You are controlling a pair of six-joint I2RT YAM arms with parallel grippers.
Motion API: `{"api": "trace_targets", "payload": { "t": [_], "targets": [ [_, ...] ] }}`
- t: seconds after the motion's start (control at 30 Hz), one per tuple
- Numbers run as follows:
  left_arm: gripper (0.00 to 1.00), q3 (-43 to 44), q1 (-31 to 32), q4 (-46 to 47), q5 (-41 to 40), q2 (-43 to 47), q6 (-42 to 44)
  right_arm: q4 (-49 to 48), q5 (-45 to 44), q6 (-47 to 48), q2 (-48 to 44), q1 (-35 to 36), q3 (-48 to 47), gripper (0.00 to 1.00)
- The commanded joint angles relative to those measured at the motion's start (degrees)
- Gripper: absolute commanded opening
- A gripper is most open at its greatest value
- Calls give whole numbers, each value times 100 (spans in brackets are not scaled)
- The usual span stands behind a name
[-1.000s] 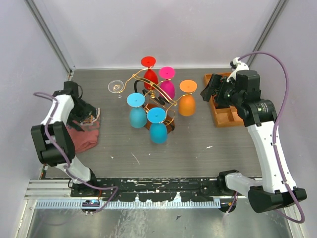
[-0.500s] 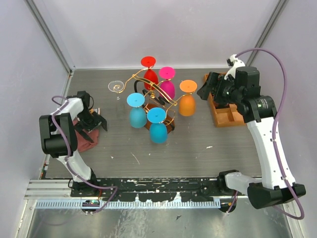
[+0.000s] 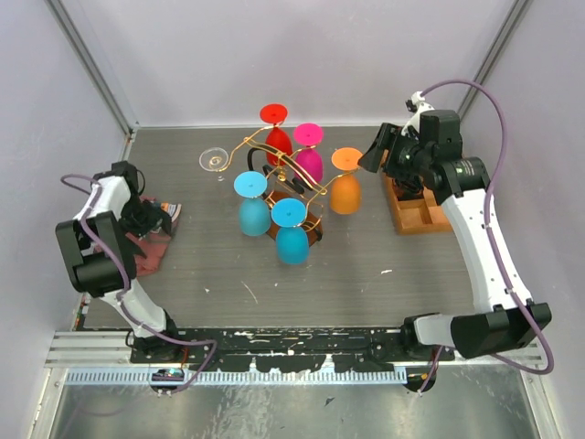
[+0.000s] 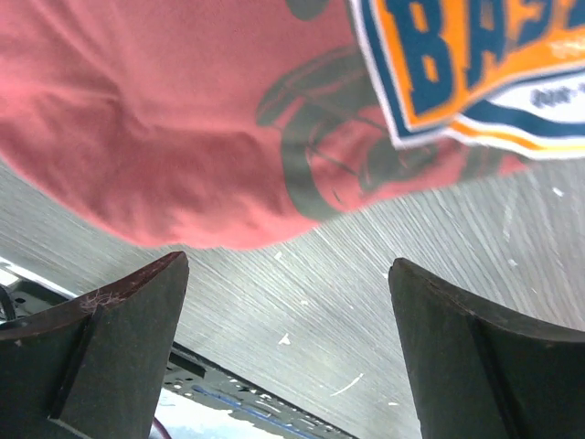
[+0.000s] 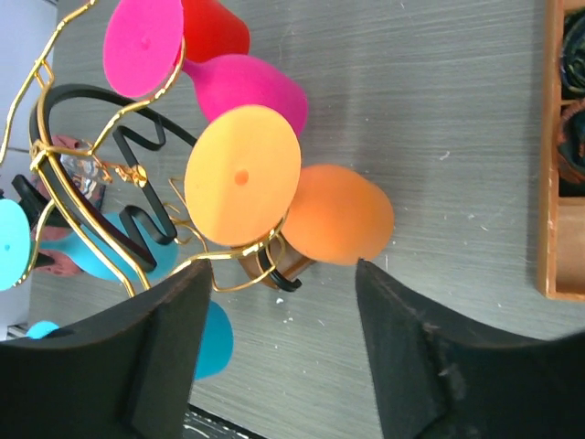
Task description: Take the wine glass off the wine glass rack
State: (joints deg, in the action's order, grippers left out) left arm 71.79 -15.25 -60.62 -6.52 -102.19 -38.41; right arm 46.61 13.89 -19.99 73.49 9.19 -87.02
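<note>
We see right gripper partly open, empty, orange wine glass on rack just ahead; left gripper open over cloth

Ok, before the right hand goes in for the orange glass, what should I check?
1. Right hand open: ok.
2. Orange wine glass framed between its fingers in the wrist view: ok.
3. Glass foot hooked in the wine glass rack wire: ok.
4. Gap to the pink wine glass: cannot tell.
5. Left hand open over the red shirt, away from the rack: ok.
</note>
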Motion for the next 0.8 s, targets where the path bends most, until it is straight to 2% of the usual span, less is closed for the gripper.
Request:
{"api": "trace_targets", "payload": {
  "t": [0.0, 0.1, 0.3, 0.57, 0.77],
  "targets": [
    [98, 186, 121, -141, 279, 756, 1, -741, 337, -366, 262, -51, -251, 65],
    [98, 123, 365, -195, 528, 1122, -9, -1112, 511, -426, 389, -116, -112, 61],
    [98, 127, 1078, -433, 347, 1831, -26, -1475, 516, -479, 529, -283, 71, 52],
    [98, 215, 1194, -653, 205, 2385, 71, -1534, 779, -481, 830, -287, 35, 48],
    [98, 235, 1196, -703, 327, 2430, 132, -1699, 1092, -602, 913, -286, 113, 44]
  ]
}}
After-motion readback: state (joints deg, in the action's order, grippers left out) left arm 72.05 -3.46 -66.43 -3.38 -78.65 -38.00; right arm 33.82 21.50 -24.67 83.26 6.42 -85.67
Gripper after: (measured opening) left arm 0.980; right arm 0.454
